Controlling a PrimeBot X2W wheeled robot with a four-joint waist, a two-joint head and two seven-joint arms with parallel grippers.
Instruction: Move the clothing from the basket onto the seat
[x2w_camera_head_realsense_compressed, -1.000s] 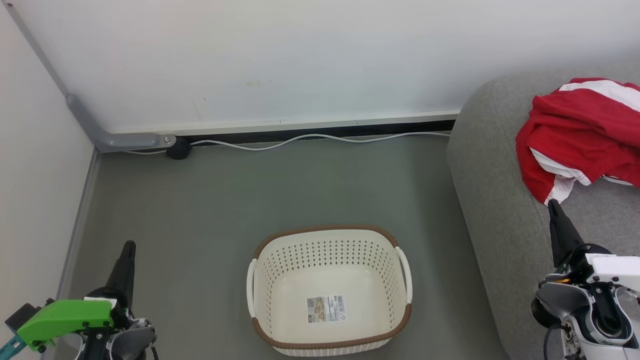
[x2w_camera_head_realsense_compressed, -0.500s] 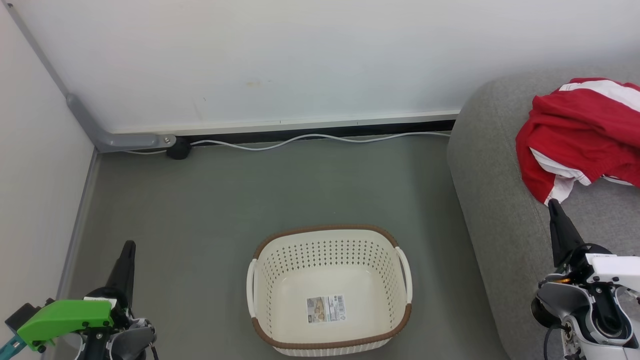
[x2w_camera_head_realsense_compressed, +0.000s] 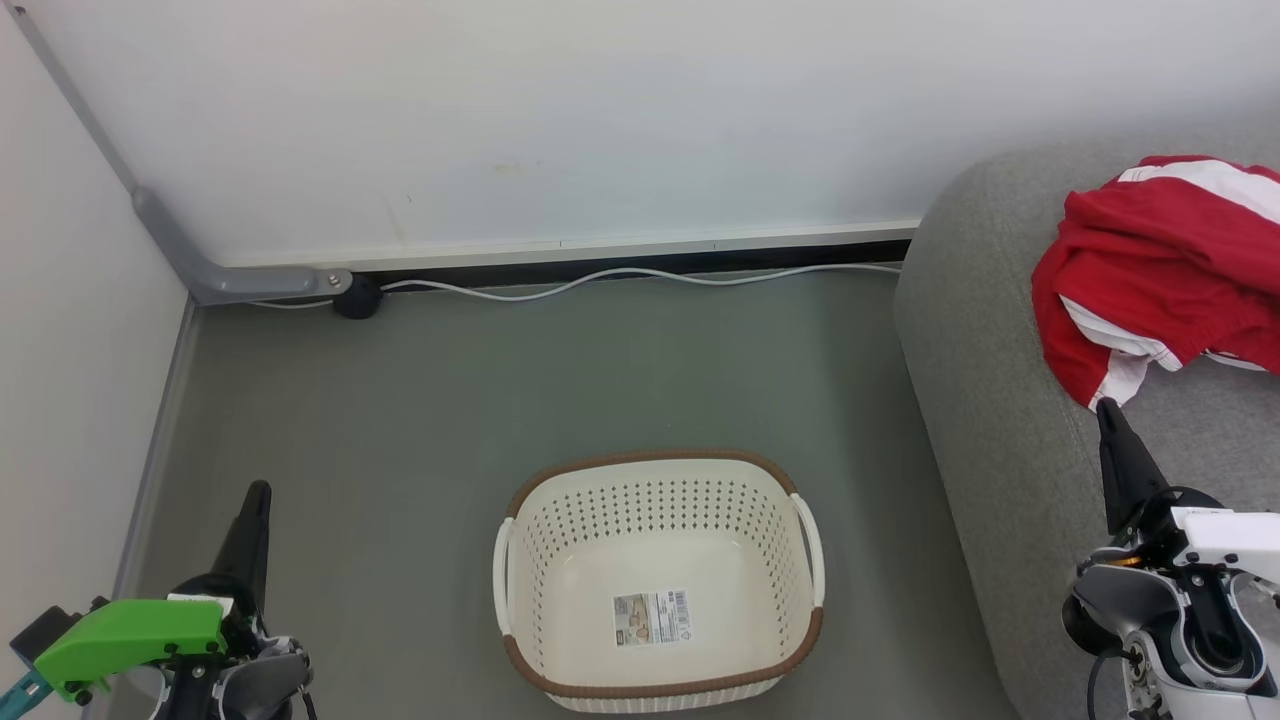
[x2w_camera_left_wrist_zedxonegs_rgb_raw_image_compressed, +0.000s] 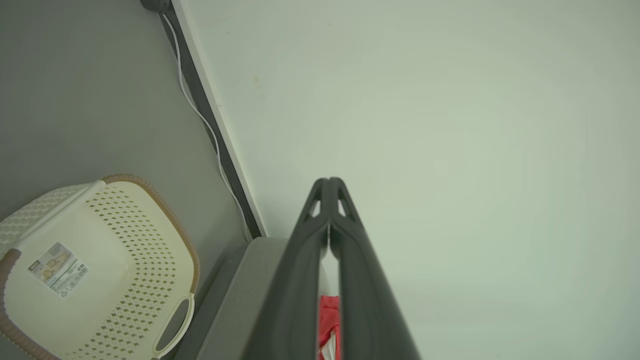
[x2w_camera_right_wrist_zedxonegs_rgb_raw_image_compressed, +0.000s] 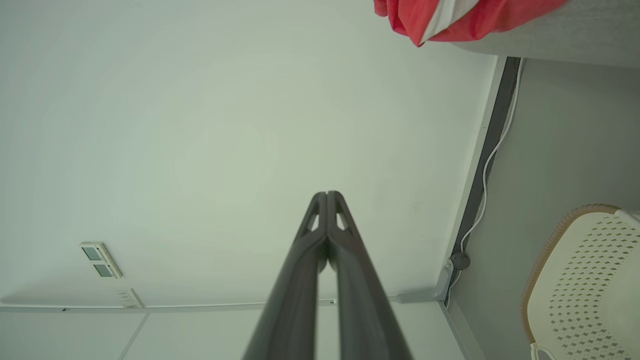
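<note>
You look to be done: the basket (x2w_camera_head_realsense_compressed: 650, 500) has nothing in it but its sticker (x2w_camera_head_realsense_compressed: 652, 617), the clothing (x2w_camera_head_realsense_compressed: 1160, 270) lies heaped on the seat (x2w_camera_head_realsense_compressed: 990, 400), and your left tool (x2w_camera_head_realsense_compressed: 257, 490) and right tool (x2w_camera_head_realsense_compressed: 1105, 408) are both closed, empty.

Clothing (x2w_camera_head_realsense_compressed: 1160, 260) is bright red with white stripes. Basket (x2w_camera_head_realsense_compressed: 650, 505) is cream, dotted with perforations, brown-rimmed, white-handled. Seat (x2w_camera_head_realsense_compressed: 980, 380) is grey; floor (x2w_camera_head_realsense_compressed: 450, 400), grey-green; wall (x2w_camera_head_realsense_compressed: 600, 120), white.
</note>
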